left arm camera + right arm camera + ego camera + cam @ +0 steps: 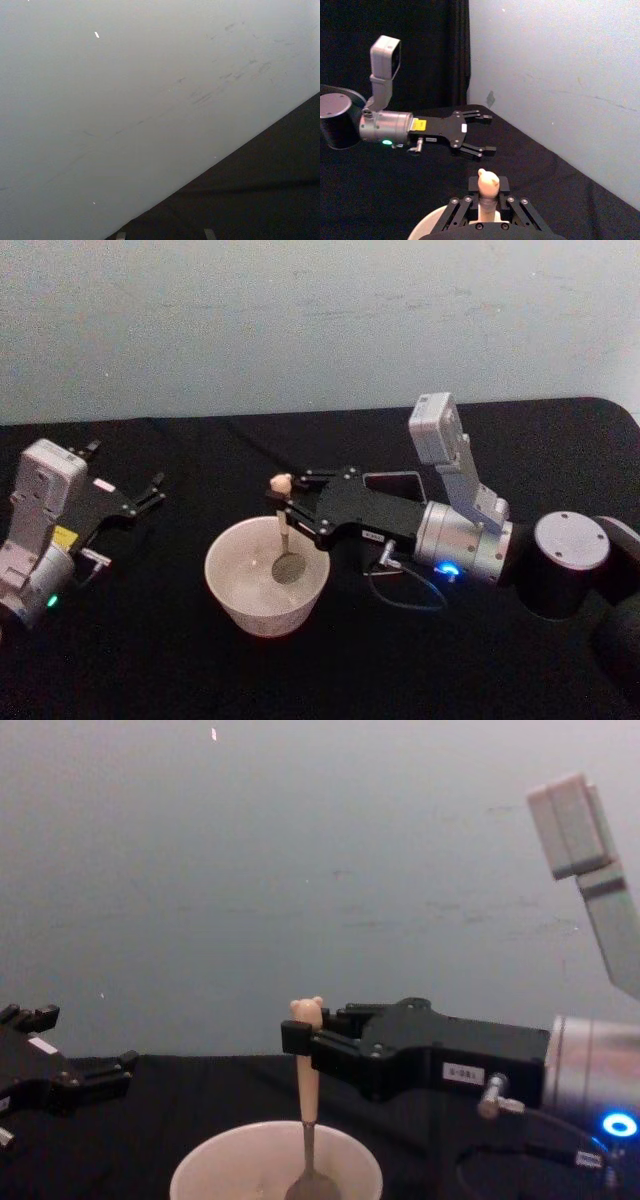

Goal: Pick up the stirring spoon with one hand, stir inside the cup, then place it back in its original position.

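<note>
My right arm reaches in level over the black table [150, 665] from the cup's right side, and my right gripper [287, 502] is clamped on the spoon's cream handle just under the bear head. The spoon [284, 540] hangs upright, its metal bowl down inside the cup [262, 620]. My left gripper [125, 468] lies well to the cup's left, fingers spread around nothing.

the white label [462, 1073] on the right tool [302, 1040] cannot be read.
</note>
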You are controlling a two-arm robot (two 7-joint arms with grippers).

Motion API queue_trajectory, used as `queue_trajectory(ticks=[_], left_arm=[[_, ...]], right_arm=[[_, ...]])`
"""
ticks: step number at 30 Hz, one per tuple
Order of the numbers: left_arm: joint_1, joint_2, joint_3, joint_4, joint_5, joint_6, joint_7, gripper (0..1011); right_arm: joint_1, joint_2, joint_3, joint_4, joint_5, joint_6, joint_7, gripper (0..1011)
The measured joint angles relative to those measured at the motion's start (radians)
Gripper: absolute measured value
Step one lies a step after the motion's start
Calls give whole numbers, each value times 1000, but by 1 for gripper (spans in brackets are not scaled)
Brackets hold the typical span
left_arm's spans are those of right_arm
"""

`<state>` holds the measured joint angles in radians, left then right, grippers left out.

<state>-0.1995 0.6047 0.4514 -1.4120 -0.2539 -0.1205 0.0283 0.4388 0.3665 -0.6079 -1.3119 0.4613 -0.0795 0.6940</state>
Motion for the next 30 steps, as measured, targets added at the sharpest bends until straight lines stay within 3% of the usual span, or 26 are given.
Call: queue_trajectory(ticks=[9,15,30], left_arm=[[0,0,0,0,0,0,0,1001],[0,0,0,0,0,0,0,1001],[0,0,0,0,0,0,0,1001]], right_arm=[[-40,37,2,-62,27,11,19,215],[-47,41,-12,-75,31,12,30,215],[9,-16,-53,-14,22,9,37,215]])
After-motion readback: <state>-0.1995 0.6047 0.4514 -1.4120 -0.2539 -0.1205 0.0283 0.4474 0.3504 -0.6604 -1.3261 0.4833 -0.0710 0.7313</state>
